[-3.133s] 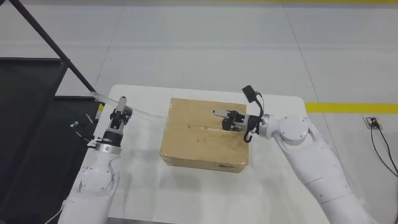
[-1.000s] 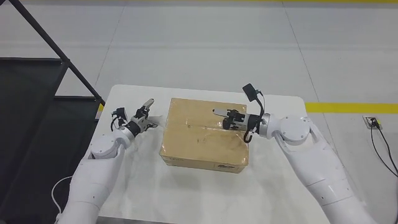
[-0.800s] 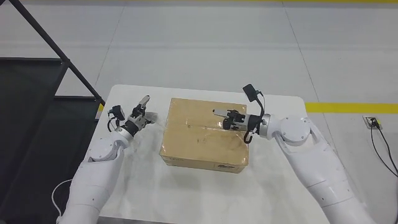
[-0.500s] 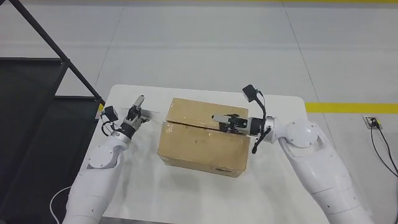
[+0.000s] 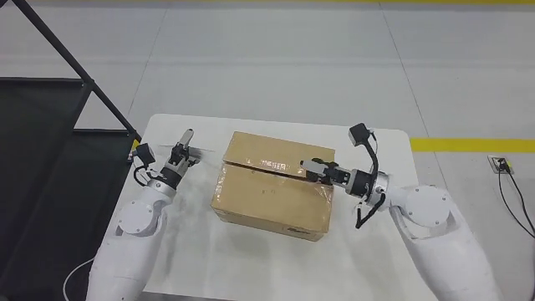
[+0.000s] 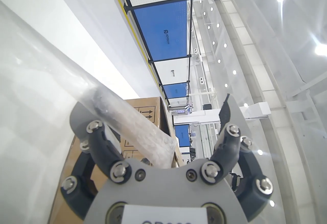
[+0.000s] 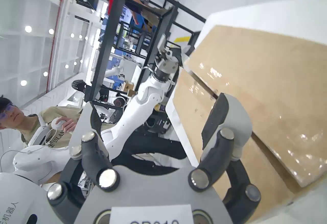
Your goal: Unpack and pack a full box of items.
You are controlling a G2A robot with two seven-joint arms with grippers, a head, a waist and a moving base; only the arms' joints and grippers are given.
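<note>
The white worktop (image 5: 376,247) stands on a pale floor (image 5: 276,58). The cardboard box (image 5: 272,188) sits mid-worktop. The left fingers (image 6: 228,114) spread wide, a clear plastic strip (image 6: 143,123) against one. The right fingers (image 7: 226,112) gape wide over the box's top.

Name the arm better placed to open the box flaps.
Likely right: the right gripper is open at the top seam of the brown cardboard box; the left gripper stands beside it, a clear plastic strip across one finger.

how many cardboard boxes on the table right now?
1. The cardboard box sits in the middle of the table. Anything packed inside it is hidden.
</note>
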